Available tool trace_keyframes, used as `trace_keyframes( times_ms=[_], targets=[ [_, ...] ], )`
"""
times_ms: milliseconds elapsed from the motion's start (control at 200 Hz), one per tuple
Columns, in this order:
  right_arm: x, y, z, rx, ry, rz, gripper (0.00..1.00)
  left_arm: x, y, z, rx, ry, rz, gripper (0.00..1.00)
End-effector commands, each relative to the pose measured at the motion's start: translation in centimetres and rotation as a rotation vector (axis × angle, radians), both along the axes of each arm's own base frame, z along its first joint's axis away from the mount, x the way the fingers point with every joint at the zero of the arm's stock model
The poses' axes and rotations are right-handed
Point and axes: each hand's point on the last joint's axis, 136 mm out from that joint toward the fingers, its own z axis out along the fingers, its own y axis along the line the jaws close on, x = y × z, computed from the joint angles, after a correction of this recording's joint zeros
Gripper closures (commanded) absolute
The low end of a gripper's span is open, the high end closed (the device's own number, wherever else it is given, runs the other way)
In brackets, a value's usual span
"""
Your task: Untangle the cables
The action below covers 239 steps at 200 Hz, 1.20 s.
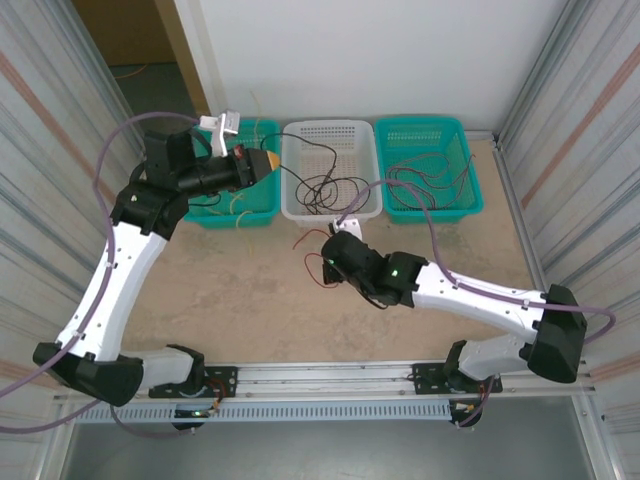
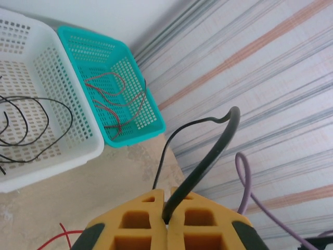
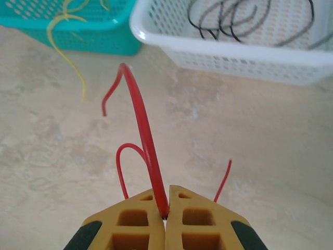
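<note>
Red cable (image 3: 147, 151) extends straight from right fingers (image 3: 136, 221), curling left.

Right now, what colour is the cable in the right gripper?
Red. The cable shows best in the right wrist view.

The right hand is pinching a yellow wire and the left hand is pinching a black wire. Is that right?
Not quite. The right hand is pinching a red wire, not a yellow one. The right wrist view shows the red strand running up from between its shut fingers. The rest is right: the left hand is pinching a black wire.
</note>
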Motion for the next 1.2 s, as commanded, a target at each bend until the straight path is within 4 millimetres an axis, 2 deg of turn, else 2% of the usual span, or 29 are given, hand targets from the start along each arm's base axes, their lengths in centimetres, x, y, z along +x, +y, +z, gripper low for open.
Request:
trace_keyframes(
  times_ms=[0,155,291,386,426,531,556,621,651,696,741,756,857,942,1007,1077,1192],
  targets=[
    [-0.5,-2.7,-0.8,0.007,0.026,-0.093,1.00,0.9,0.6,2.4,-0.001,-0.082,0.025,1.00],
    [-1.3,-5.8,-1.1,0.021,0.027,-0.164,1.00,4.7,2.1,0.0,0.081,-0.068,0.136,1.00],
    [-1.8,-8.1,0.4,0.046,-0.001,-0.207,1.00,8.7,2.5,-2.7,0.107,-0.015,0.202,1.00],
    [-1.9,-9.4,1.2,0.037,-0.018,-0.235,1.00,11.1,1.9,-4.4,0.107,0.022,0.205,1.00],
    [-2.1,-10.2,2.4,0.066,-0.039,-0.245,1.00,12.0,1.5,-5.0,0.098,0.035,0.200,1.00],
    [-2.3,-11.5,3.6,0.074,-0.061,-0.271,1.00,14.1,0.6,-6.6,0.077,0.067,0.201,1.00],
    [-2.4,-11.8,3.9,0.076,-0.066,-0.276,1.00,14.5,0.3,-6.9,0.078,0.070,0.198,0.92],
    [-2.4,-12.5,4.7,0.083,-0.079,-0.290,1.00,15.5,-0.6,-7.9,0.095,0.081,0.189,0.60],
    [-2.4,-12.8,5.1,0.084,-0.084,-0.295,1.00,15.9,-1.1,-8.5,0.112,0.089,0.186,0.50],
    [-2.4,-13.3,5.8,0.088,-0.091,-0.306,1.00,16.1,-2.1,-9.1,0.144,0.086,0.165,0.40],
    [-2.3,-13.9,6.7,0.086,-0.099,-0.316,1.00,16.2,-2.9,-10.2,0.203,0.094,0.156,0.06],
    [-2.3,-14.0,7.0,0.087,-0.102,-0.319,1.00,16.2,-3.0,-10.5,0.229,0.099,0.159,0.02],
    [-1.8,-15.5,9.3,0.080,-0.113,-0.342,1.00,15.6,-3.8,-12.6,0.463,0.067,0.168,0.01],
    [-0.6,-17.0,11.3,0.078,-0.099,-0.373,1.00,14.7,-3.9,-13.1,0.760,-0.071,0.219,0.01],
    [0.7,-18.0,12.9,0.089,-0.087,-0.390,1.00,13.7,-4.7,-13.2,0.904,-0.159,0.214,0.01],
    [2.5,-19.1,14.7,0.111,-0.076,-0.407,1.00,12.5,-5.7,-13.5,0.954,-0.208,0.184,0.02],
    [7.1,-20.4,15.0,0.110,-0.013,-0.442,1.00,11.0,-5.7,-13.5,0.887,-0.210,0.187,0.01]
  ],
)
